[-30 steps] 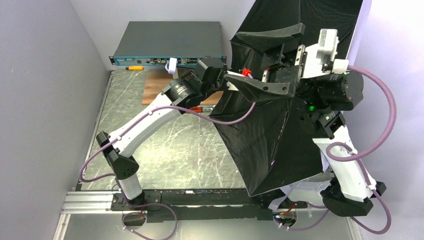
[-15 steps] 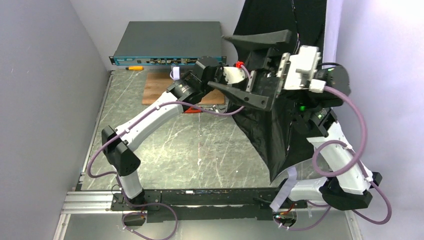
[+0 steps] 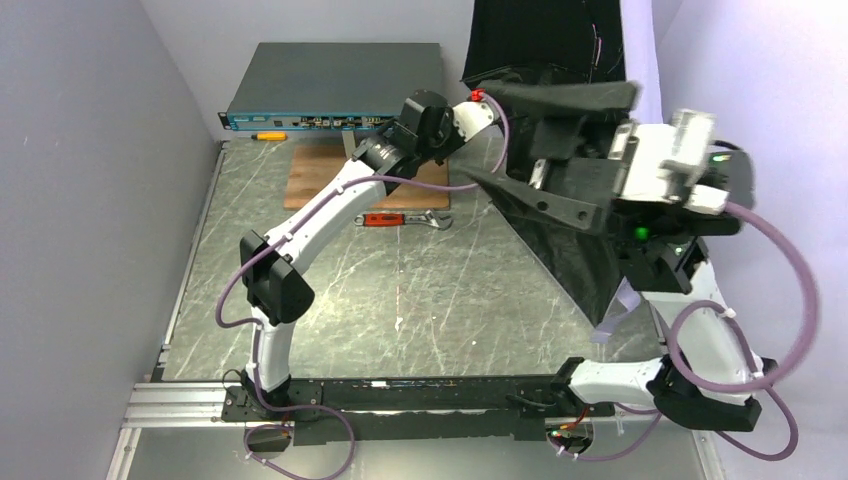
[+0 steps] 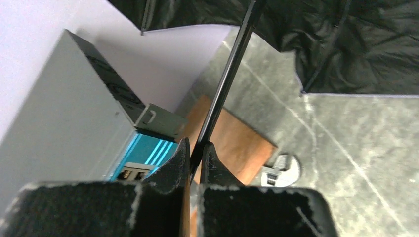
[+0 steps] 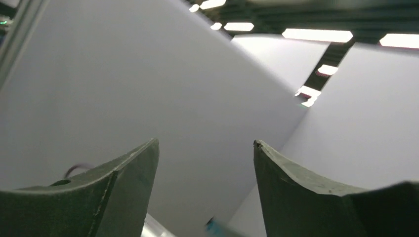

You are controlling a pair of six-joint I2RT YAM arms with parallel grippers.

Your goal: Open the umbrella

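Our left gripper (image 4: 196, 157) pinches the thin black shaft (image 4: 228, 74) of the lilac-white, black-lined folding umbrella (image 4: 356, 44), held aloft right of the red-handled wrench (image 3: 399, 218). Our right gripper (image 5: 206, 148) is spread and empty. The canopy looks fanned out, so we judge only locking remains.

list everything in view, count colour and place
table: 1, dark marbled, under everything
wooden board: 1, brown, far side of table
rack unit: 1, grey, blue front, behind the board
small yellow item: 1, yellow, beside rack unit's front
wrench: 1, red handle, just in front of the board
umbrella: 1, black lining showing, raised at far right
left gripper: 1, black, shut on umbrella shaft
right gripper: 1, black, open, empty
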